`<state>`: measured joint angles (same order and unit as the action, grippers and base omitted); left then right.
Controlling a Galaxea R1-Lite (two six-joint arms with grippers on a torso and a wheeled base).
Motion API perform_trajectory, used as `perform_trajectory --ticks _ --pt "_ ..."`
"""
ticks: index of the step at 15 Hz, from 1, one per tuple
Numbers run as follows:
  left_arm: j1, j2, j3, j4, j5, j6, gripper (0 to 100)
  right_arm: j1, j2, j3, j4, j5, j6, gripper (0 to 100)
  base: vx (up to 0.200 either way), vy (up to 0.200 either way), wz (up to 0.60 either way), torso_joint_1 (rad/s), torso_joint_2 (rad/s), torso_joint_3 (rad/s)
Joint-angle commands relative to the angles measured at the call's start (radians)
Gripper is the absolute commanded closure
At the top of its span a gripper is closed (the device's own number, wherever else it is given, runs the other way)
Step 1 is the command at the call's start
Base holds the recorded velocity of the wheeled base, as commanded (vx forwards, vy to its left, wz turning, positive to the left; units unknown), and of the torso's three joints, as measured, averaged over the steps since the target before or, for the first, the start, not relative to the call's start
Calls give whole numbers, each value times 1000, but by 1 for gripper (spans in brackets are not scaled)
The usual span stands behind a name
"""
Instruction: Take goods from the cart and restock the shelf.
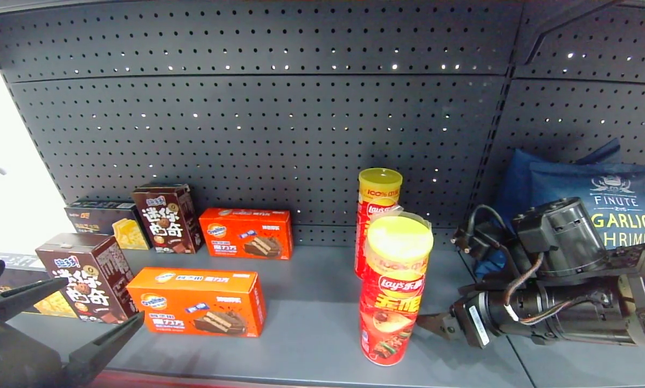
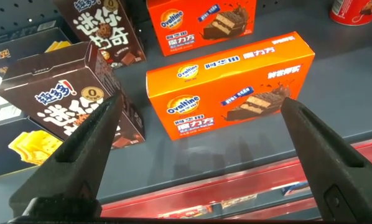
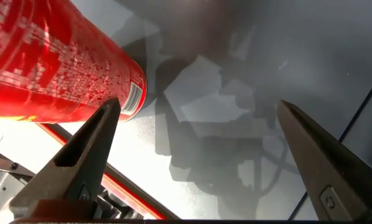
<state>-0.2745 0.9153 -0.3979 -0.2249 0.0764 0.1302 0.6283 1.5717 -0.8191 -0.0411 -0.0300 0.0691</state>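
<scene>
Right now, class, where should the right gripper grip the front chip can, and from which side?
Probably around its mid-body, coming level from the robot's right. The front chip can stands upright and round, a second can close behind it, and the open right gripper sits on that free side.

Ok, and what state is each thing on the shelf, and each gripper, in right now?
front chips can: upright, lid on, not gripped
rear chips can: upright, lid on
front orange box: closed
rear orange box: closed
front brown box: upright
rear brown box: upright
blue bag: propped at the back panel
left gripper: open, empty
right gripper: open, empty, beside the front chips can
</scene>
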Motion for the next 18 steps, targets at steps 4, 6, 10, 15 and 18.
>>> perform_trajectory --ticks 4,6,10,15,18 --pt "0 0 7 -1 0 -1 0 7 27 -8 -2 1 -2 0 0 0 0 0 0 0" --pt "0 0 7 1 0 -1 0 8 27 -6 -2 1 -2 0 0 0 0 0 0 0" --pt "0 0 19 -1 0 -1 0 -7 -32 38 -3 1 0 0 0 0 0 0 0 0" --pt "3 -65 30 1 0 -27 0 -84 -354 78 -2 -22 0 0 0 0 0 0 0 0" --pt "1 -179 93 9 3 -20 0 -96 -582 167 0 -65 3 0 0 0 0 0 0 0"
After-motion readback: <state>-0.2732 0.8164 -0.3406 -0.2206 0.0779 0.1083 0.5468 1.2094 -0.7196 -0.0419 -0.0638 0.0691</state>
